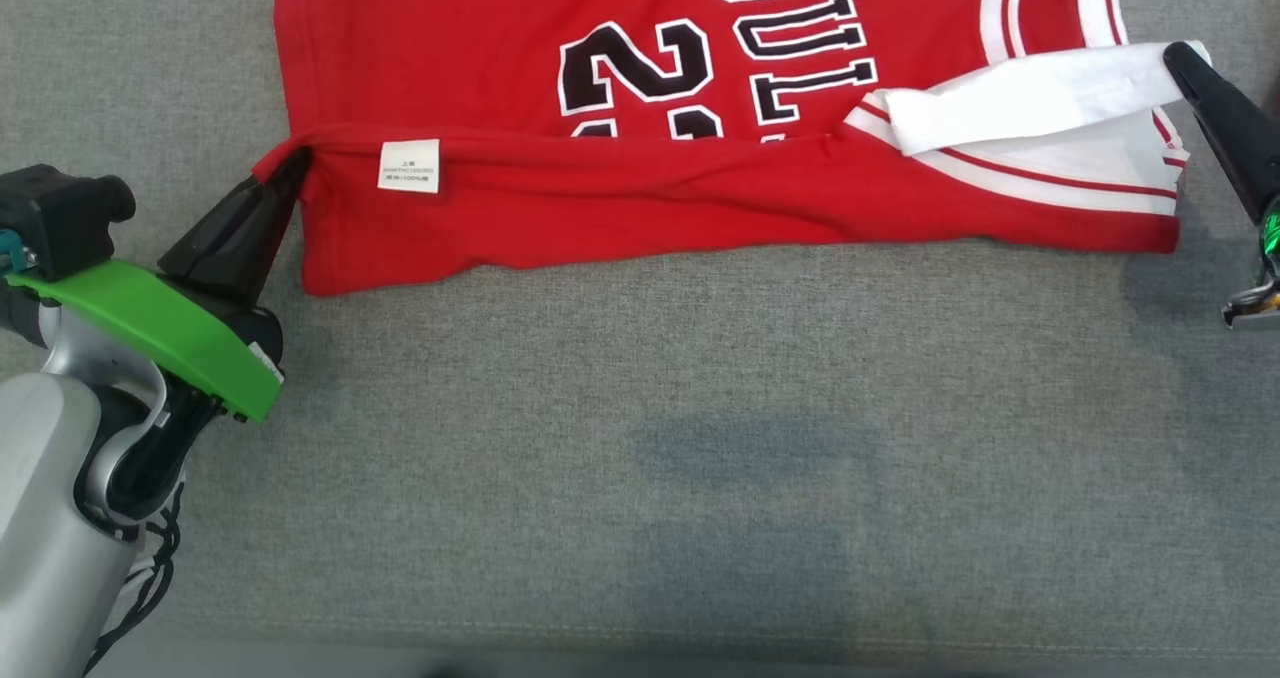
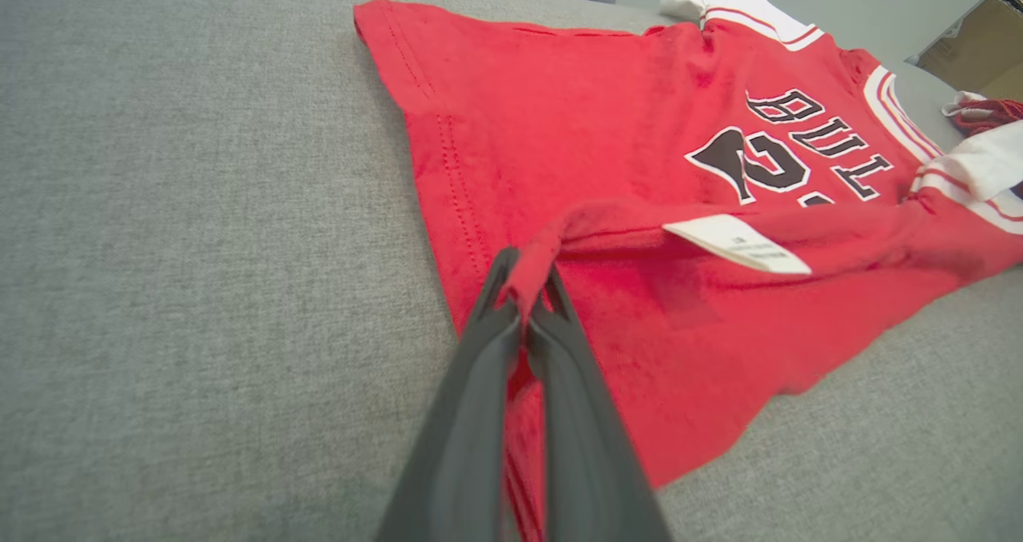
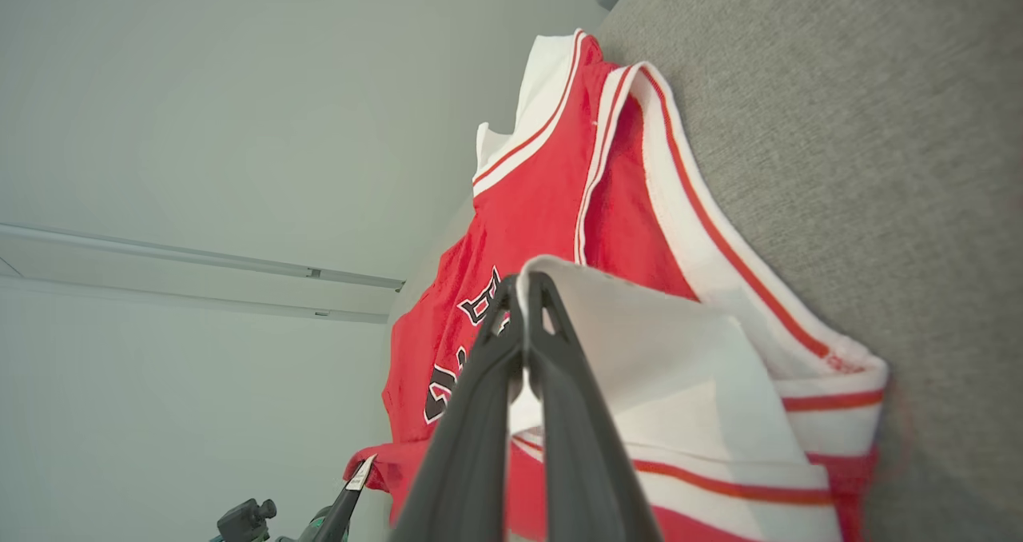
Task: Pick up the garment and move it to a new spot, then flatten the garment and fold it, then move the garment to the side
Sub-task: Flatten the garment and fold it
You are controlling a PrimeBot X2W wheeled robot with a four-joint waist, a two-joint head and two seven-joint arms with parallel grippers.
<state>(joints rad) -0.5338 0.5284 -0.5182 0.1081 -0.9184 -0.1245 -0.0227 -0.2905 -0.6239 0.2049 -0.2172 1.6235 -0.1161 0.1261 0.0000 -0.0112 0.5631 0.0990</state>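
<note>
The garment is a red basketball jersey (image 1: 480, 78) with black-and-white lettering and white-and-red trim, lying on a grey fabric surface (image 1: 700, 438). Its near edge is folded back over itself, with a white care label (image 1: 408, 166) showing. My left gripper (image 1: 290, 163) is shut on the jersey's lower left corner, seen pinched between the fingers in the left wrist view (image 2: 523, 282). My right gripper (image 1: 1185, 58) is shut on the white shoulder strap at the right end, also clamped in the right wrist view (image 3: 526, 286). The jersey (image 2: 575, 126) (image 3: 543, 198) is stretched between both grippers.
The grey surface stretches wide toward me in front of the jersey. A cardboard box (image 2: 979, 42) and a small red-and-white bundle (image 2: 987, 110) lie beyond the jersey's far end. A pale wall (image 3: 200, 126) rises behind.
</note>
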